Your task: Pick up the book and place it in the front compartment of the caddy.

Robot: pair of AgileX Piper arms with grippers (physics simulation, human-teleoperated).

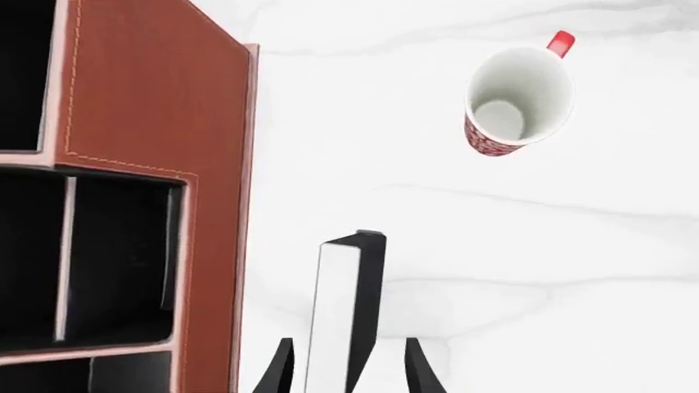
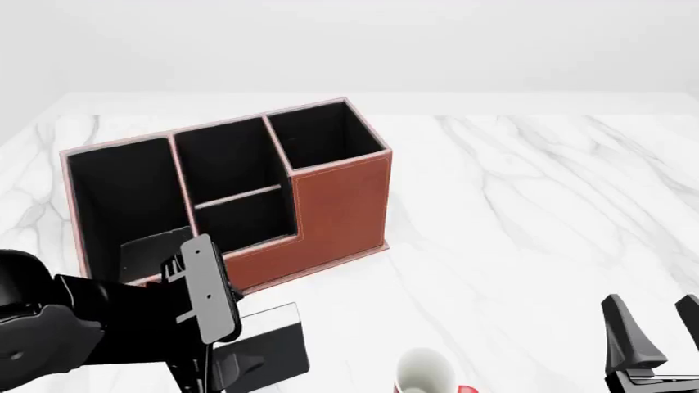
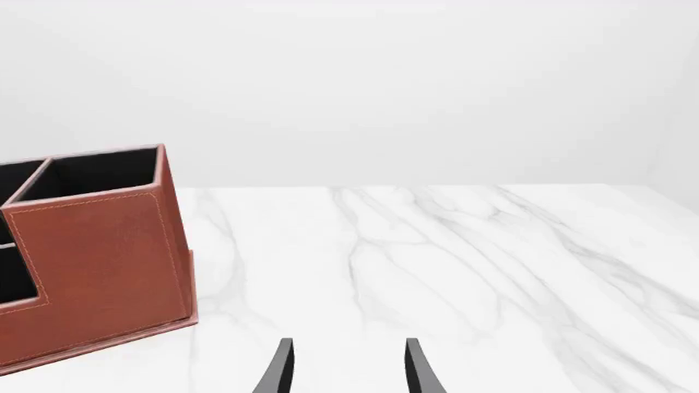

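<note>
The black book (image 1: 366, 303) with its white band stands on edge between my left gripper's fingers. My left gripper (image 1: 349, 364) points straight down and straddles the book, with a small gap showing on each side, so the jaws look open. In the front view the book (image 2: 268, 352) is just in front of the red-brown caddy (image 2: 339, 205), beside my left arm. The front compartment (image 2: 245, 217) is the low square black pocket facing me. The caddy also shows in the left wrist view (image 1: 153, 98). My right gripper (image 2: 656, 327) is open and empty at the near right.
A white-and-red mug (image 2: 426, 372) stands at the near edge, right of the book; it also shows from above in the left wrist view (image 1: 519, 98). The right wrist view shows the caddy's end (image 3: 98, 262) and bare marble table (image 3: 459, 262).
</note>
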